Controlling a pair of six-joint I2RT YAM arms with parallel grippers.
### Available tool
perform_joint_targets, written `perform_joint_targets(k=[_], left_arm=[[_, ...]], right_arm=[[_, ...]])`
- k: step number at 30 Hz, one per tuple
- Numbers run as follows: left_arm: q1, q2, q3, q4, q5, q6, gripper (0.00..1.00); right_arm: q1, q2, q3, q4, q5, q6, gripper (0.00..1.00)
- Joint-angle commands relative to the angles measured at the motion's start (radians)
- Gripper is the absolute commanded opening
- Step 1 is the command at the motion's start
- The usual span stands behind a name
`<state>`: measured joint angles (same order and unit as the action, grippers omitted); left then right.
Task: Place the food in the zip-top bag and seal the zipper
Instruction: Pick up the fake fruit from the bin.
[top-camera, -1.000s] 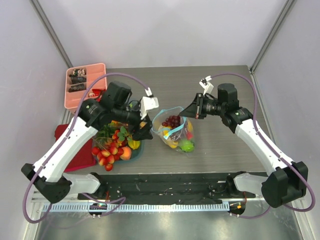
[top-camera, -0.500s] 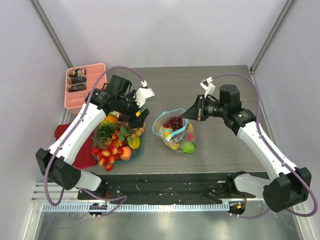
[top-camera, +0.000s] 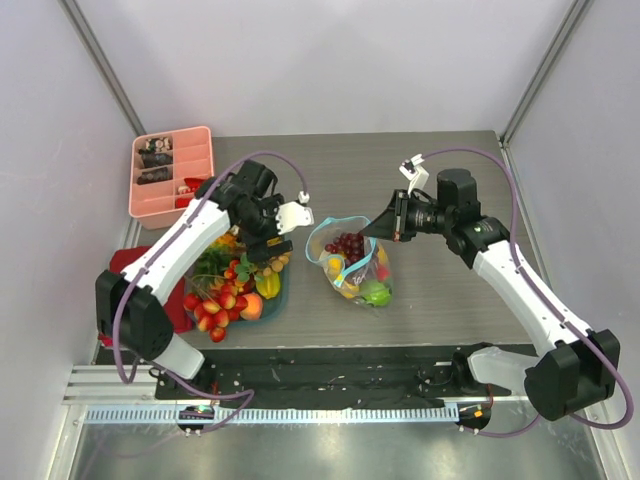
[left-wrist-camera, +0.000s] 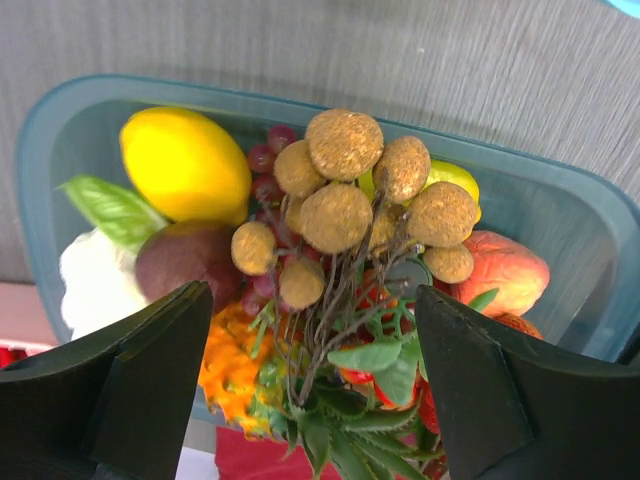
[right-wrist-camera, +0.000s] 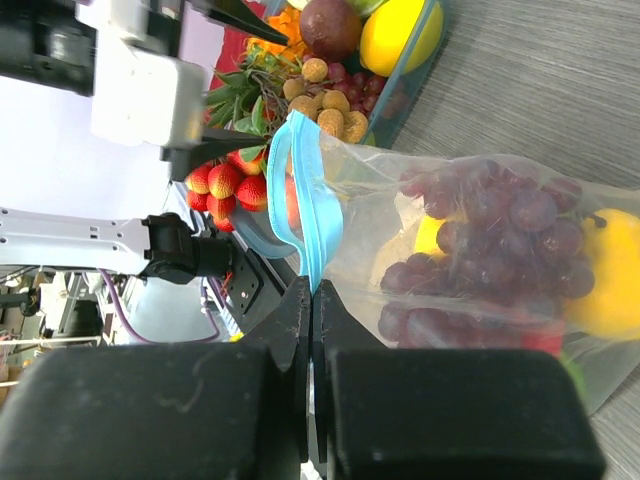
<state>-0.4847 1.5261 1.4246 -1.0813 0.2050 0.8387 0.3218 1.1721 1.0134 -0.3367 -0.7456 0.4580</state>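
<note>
The left gripper hangs with its fingers spread wide and nothing between them, just above a bunch of brown nuts on the heap of food in a teal tub. The right gripper is pinched tight on the zipper of the bag, whose mouth gapes open. The bag sits on the table between the arms, beside the tub, with purple grapes and a yellow fruit inside.

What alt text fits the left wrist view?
The open left claw hovers over a teal tub of food, its two black fingers either side of a stalked bunch of brown nuts. A lemon, a dark purple fruit, green leaves and a peach-coloured fruit surround the bunch.
</note>
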Motion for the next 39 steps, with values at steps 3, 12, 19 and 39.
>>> perform_joint_targets(k=[3,12,19,39], left_arm=[[-0.025,0.077,-0.007,0.004,-0.039,0.125,0.79],[-0.055,0.063,-0.029,-0.051,-0.026,0.148,0.4],[-0.072,-0.05,0.022,-0.172,0.031,0.113,0.08],[0.023,-0.081,0.445,-0.074,0.258,-0.419,0.0]], right_arm=[[0.003,0.012,0.024,0.053,-0.011,0.008,0.01],[0.005,0.017,0.024,0.053,-0.008,0.005,0.01],[0.005,0.018,0.024,0.051,-0.006,0.008,0.01],[0.005,0.037,0.027,0.064,0.003,0.022,0.01]])
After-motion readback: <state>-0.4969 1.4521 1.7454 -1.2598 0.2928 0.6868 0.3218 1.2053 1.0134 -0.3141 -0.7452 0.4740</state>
